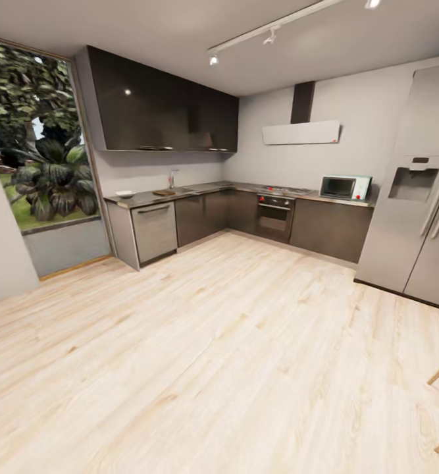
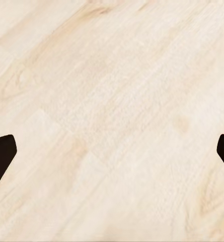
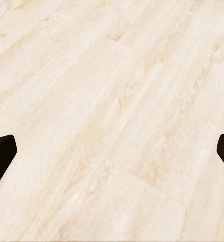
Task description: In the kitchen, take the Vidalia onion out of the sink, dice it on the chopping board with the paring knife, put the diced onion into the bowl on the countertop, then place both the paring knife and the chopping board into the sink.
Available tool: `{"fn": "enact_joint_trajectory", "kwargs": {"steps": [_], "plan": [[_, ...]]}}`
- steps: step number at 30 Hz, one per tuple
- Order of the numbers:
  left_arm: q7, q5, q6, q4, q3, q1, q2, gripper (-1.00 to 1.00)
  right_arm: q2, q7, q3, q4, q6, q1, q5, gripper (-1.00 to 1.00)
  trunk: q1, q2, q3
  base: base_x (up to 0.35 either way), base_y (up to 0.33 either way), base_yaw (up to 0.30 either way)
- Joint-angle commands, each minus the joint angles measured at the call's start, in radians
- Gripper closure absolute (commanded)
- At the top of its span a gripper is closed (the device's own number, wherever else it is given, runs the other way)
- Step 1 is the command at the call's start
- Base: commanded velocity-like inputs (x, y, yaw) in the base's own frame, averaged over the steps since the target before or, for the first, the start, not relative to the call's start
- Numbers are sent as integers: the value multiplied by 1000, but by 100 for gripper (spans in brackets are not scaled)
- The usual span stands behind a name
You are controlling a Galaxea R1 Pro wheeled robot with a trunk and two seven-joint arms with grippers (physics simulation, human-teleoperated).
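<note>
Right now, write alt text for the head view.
An L-shaped kitchen seen across a pale wood floor: grey countertop with a white bowl and chopping board, oven, microwave, and steel refrigerator at right.

Pale, matt, grained wooden plank floor (image 1: 199,355); smooth grey reflective metallic countertop (image 1: 206,189) over dark glossy cabinet fronts (image 1: 203,217); tall brushed-metal refrigerator (image 1: 416,191); dark-brown wooden chopping board (image 1: 164,192); black matt gripper fingertips (image 2: 0,156).

Left pincer (image 2: 112,156): two black, pointed fingertips (image 2: 1,156), matte, unmarked.
Right pincer (image 3: 112,156): matching black, wedge-shaped fingertips (image 3: 1,156), no visible markings.
</note>
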Motion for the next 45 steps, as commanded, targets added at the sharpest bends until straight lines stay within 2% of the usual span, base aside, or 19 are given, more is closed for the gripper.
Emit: {"fn": "enact_joint_trajectory", "kwargs": {"steps": [1, 45], "plan": [[0, 0, -2, -1, 0, 0, 0, -100, 1, 0, -2, 0, -3, 0, -1, -100, 1, 0, -1, 345, 0, 0], [0, 1, -2, -1, 0, 0, 0, -100, 1, -1, -1, 0, -4, 0, -1, -100, 1, 0, -1, 345, 0, 0]]}}
